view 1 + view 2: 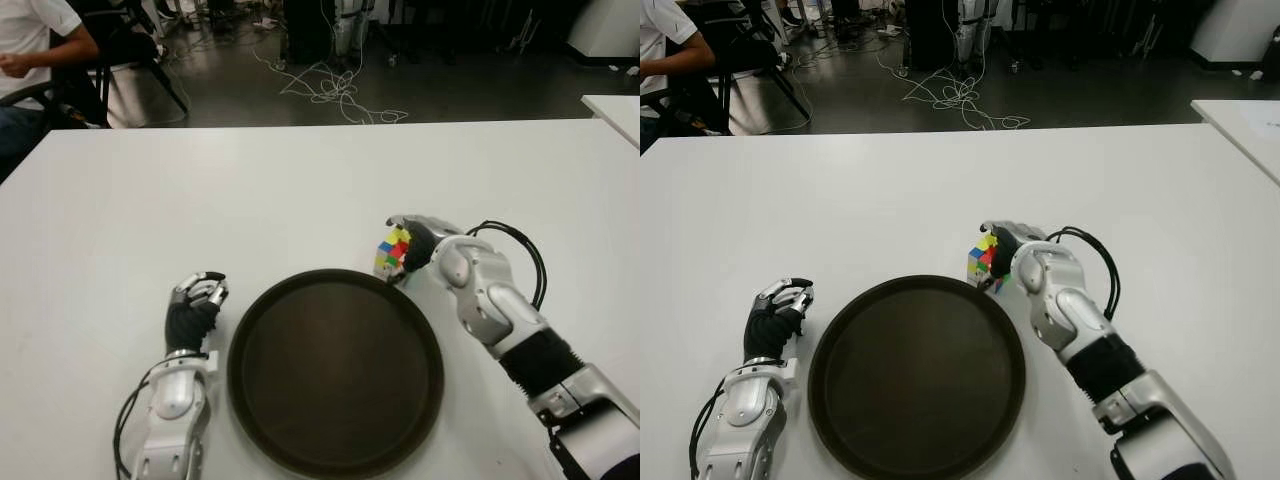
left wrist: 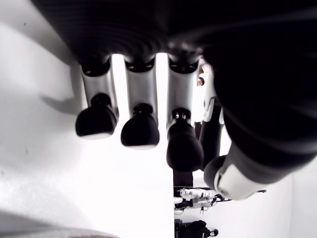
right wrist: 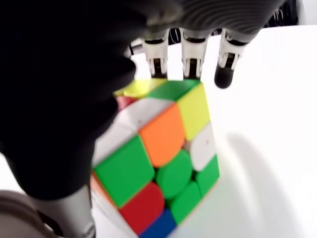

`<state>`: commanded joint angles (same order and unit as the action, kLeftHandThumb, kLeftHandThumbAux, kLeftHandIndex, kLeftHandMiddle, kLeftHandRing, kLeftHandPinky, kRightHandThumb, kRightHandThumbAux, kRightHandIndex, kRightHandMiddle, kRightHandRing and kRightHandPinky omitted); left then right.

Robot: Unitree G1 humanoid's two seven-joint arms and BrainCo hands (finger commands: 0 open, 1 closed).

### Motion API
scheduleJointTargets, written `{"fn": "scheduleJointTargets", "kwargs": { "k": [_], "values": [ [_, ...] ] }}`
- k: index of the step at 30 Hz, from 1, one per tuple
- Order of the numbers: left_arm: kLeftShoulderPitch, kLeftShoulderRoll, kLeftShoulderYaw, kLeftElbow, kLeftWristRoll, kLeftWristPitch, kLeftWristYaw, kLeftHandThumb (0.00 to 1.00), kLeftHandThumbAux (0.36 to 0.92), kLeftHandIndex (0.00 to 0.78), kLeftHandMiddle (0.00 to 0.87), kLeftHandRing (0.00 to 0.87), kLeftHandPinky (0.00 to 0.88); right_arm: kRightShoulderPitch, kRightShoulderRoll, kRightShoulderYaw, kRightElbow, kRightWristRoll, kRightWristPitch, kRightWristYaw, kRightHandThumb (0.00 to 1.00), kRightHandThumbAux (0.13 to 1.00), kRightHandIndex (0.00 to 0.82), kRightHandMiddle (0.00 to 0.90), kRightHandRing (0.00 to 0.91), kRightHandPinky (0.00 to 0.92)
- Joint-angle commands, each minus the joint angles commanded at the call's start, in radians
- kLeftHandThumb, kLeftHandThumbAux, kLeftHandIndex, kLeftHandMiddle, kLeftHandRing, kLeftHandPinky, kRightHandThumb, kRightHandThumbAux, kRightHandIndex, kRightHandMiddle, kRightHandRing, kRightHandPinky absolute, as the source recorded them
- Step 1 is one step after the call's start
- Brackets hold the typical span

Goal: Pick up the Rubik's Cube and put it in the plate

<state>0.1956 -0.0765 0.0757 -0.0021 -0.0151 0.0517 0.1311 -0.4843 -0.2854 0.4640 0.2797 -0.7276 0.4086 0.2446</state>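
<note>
Plate: we count one, round and dark brown, nearest us on the white table, between the two hands.
Left hand: we see one, just left of the plate, fingers curled in and holding nothing.
Right hand: one, at the plate's far right edge, fingers wrapped around the Rubik's Cube.
Rubik's Cube: one, held in the right hand just beside the plate's far right rim, tilted; we cannot tell whether it touches the table or the rim.
Writing: we can read none on the cube, plate or hands.
Background: one seated person at far left, a tangle of cables on the floor beyond the table.
</note>
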Motion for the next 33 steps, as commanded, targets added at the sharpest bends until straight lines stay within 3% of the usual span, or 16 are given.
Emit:
{"fn": "scheduleJointTargets", "kwargs": {
  "k": [2,4,7,10,16,33],
  "values": [
    [0.0,0.001,0.0,0.0,0.0,-0.001,0.001,0.711,0.705,0.444,0.808,0.823,0.815,0.008,0.01,-0.011,-0.001,0.001,-0.009,-0.044,0.0,0.871,0.325,0.295,0.3,0.339],
    [0.0,0.001,0.0,0.0,0.002,0.0,0.003,0.711,0.705,0.444,0.808,0.823,0.818,0.017,0.025,-0.029,-0.001,0.005,-0.015,-0.093,0.009,0.893,0.417,0.408,0.424,0.472],
    [0.0,0.002,-0.002,-0.001,0.005,0.002,0.004,0.711,0.705,0.444,0.808,0.824,0.817,0.031,0.048,-0.06,-0.004,0.017,-0.019,-0.16,0.144,0.887,0.545,0.622,0.635,0.647],
    [0.0,0.003,-0.003,-0.003,0.006,0.003,0.004,0.711,0.705,0.444,0.808,0.822,0.815,0.035,0.06,-0.073,-0.001,0.022,-0.024,-0.19,0.241,0.868,0.602,0.715,0.726,0.725],
    [0.001,0.006,-0.005,-0.006,0.011,0.007,0.004,0.711,0.705,0.444,0.812,0.824,0.815,0.04,0.081,-0.095,0.005,0.043,-0.026,-0.231,0.324,0.853,0.636,0.769,0.78,0.776],
    [0.0,0.011,-0.005,-0.003,0.012,0.005,-0.003,0.71,0.705,0.444,0.806,0.819,0.811,0.044,0.095,-0.115,0.005,0.071,-0.04,-0.267,0.371,0.835,0.633,0.774,0.785,0.781]
  ]
}}
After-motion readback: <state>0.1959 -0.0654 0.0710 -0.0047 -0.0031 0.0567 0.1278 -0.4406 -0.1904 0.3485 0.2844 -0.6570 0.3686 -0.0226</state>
